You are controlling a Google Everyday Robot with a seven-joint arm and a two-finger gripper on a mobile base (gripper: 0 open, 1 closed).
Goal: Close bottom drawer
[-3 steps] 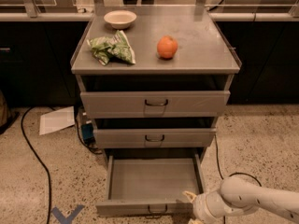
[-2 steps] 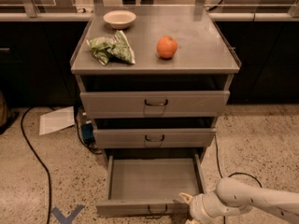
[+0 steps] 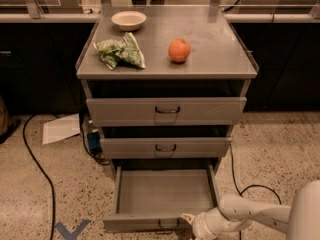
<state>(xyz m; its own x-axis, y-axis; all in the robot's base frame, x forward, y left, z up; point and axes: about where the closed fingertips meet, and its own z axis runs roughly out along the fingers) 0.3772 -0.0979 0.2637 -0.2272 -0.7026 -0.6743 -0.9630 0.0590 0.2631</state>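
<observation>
The bottom drawer of the grey metal cabinet is pulled far out, an empty shallow tray with a low front panel and a small dark loop handle at its centre. My gripper is at the bottom of the view, on a white arm that comes in from the lower right. Its tip is at the drawer's front panel, just right of the handle. The middle drawer and the top drawer above stand slightly out.
On the cabinet top lie a white bowl, a green chip bag and an orange. A sheet of paper, a blue object and black cables lie on the speckled floor at left. A cable runs at right.
My gripper and arm have moved a little to the left along the bottom drawer's front panel, toward the handle. The drawer has not visibly moved.
</observation>
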